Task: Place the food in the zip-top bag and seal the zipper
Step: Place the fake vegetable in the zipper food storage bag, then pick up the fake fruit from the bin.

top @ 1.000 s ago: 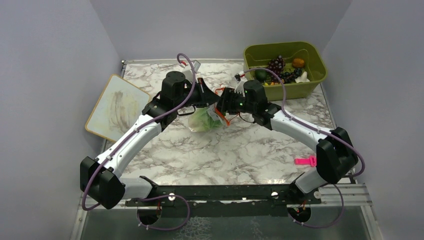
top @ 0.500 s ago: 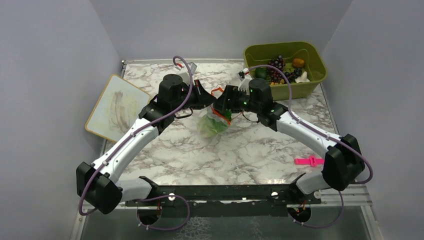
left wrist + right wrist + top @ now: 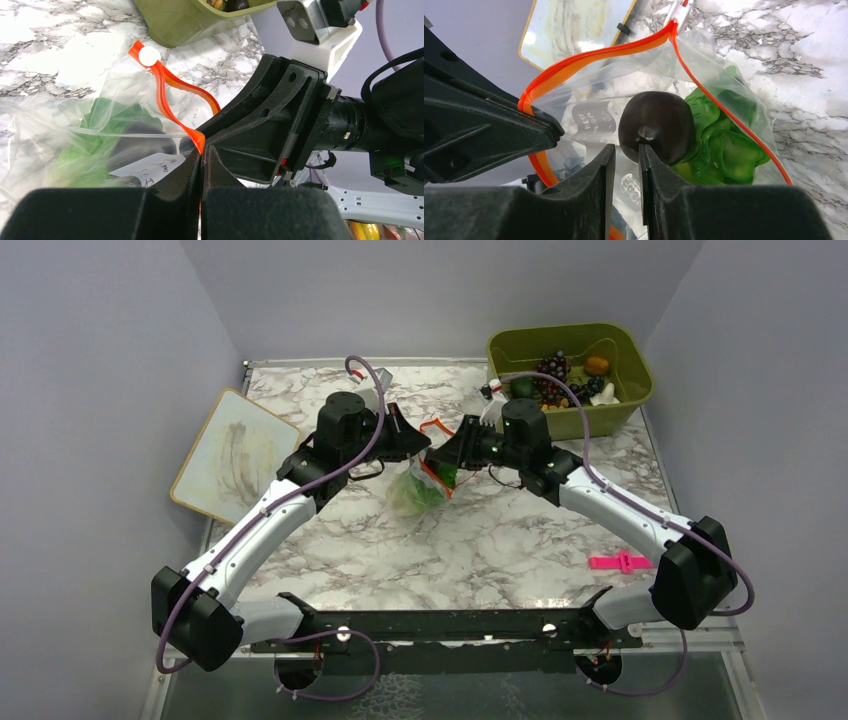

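Observation:
The zip-top bag (image 3: 418, 490) hangs at mid-table between my two grippers, its mouth open. My left gripper (image 3: 201, 150) is shut on the orange-red zipper (image 3: 172, 107) and holds the bag up by that strip. Green lettuce (image 3: 724, 145) and a dark piece (image 3: 654, 127) lie inside the bag. My right gripper (image 3: 626, 155) is at the mouth, just short of the dark piece. Its jaws stand a narrow gap apart with nothing between them. From above, the left gripper (image 3: 408, 440) and the right gripper (image 3: 445, 455) nearly meet over the bag. Purple grapes (image 3: 552, 370) and an orange piece (image 3: 597, 365) lie in the bin.
An olive-green bin (image 3: 600, 420) with more toy food stands at the back right, close behind my right wrist. A pale board with a yellow rim (image 3: 235, 455) lies at the left. A pink clip (image 3: 612, 562) lies near the right arm's base.
My right arm has risen a little at the bag's mouth, and its jaws have narrowed. The left arm and the bag have barely moved.

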{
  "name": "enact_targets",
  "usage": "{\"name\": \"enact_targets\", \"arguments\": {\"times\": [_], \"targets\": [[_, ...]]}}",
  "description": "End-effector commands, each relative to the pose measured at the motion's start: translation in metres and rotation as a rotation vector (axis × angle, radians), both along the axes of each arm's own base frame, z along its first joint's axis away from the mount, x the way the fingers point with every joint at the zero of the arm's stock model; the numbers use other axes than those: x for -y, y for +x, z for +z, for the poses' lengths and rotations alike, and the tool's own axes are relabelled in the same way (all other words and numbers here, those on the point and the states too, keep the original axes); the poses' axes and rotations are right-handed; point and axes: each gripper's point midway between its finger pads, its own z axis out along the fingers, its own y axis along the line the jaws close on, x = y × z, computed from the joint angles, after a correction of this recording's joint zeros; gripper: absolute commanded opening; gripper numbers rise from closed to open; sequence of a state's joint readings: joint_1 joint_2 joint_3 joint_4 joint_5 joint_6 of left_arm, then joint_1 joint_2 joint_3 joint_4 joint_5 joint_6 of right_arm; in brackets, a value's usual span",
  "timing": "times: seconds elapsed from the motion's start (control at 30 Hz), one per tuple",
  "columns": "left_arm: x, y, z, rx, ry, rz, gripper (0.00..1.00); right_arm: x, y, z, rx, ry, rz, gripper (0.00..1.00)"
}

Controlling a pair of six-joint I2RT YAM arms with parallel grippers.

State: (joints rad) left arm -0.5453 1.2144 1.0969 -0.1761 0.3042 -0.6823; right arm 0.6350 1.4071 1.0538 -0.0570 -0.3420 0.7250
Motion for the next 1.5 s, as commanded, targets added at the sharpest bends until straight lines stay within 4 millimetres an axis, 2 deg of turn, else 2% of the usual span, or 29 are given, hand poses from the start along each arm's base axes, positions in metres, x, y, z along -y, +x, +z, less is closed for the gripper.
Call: {"name": "enact_targets", "arguments": {"times": [0.0,0.2,0.3,0.4,0.5,0.67,0.73,0.8,0.93,1.0,1.17,1.27,1.37,1.47], "targets": [[0.001,-0.003,0.020,0.063,-0.039,-0.012,0.00,-0.008,-0.012,-0.005,-0.054,0.041,0.047,0.24],[0.010,-0.008,0.030,0.081,-0.097,-0.059,0.00,-0.026,-0.012,-0.031,-0.143,0.062,0.071,0.24],[0.016,-0.011,0.038,0.101,-0.140,-0.097,0.00,-0.035,-0.008,-0.034,-0.146,0.082,0.080,0.24],[0.019,-0.013,0.039,0.109,-0.152,-0.122,0.00,-0.047,-0.005,-0.035,-0.136,0.077,0.102,0.24],[0.021,-0.014,0.038,0.112,-0.159,-0.138,0.00,-0.052,-0.001,-0.043,-0.147,0.043,0.110,0.24],[0.018,-0.015,0.034,0.122,-0.147,-0.127,0.00,-0.045,0.010,-0.044,-0.100,0.003,0.056,0.24],[0.011,-0.011,0.026,0.115,-0.104,-0.085,0.00,-0.042,0.011,-0.040,-0.077,-0.013,0.050,0.24],[0.000,-0.003,0.013,0.094,-0.032,-0.020,0.00,-0.038,0.009,-0.037,-0.050,-0.045,0.064,0.26],[-0.011,-0.002,0.008,0.082,0.006,0.022,0.00,-0.015,-0.003,-0.038,0.023,-0.168,0.094,0.32],[-0.013,-0.001,0.005,0.082,0.019,0.028,0.00,-0.003,-0.010,-0.031,0.068,-0.203,0.094,0.34],[-0.019,0.002,-0.003,0.069,0.049,0.063,0.00,0.012,-0.029,0.011,0.222,-0.170,0.136,0.41],[-0.027,0.006,-0.013,0.065,0.096,0.096,0.00,0.020,-0.032,0.036,0.313,-0.171,0.135,0.44],[-0.030,0.005,-0.018,0.070,0.136,0.092,0.00,0.034,-0.018,0.056,0.408,-0.237,0.058,0.46],[-0.033,0.004,-0.017,0.086,0.156,0.085,0.00,0.053,0.011,0.069,0.499,-0.356,-0.065,0.49]]}}
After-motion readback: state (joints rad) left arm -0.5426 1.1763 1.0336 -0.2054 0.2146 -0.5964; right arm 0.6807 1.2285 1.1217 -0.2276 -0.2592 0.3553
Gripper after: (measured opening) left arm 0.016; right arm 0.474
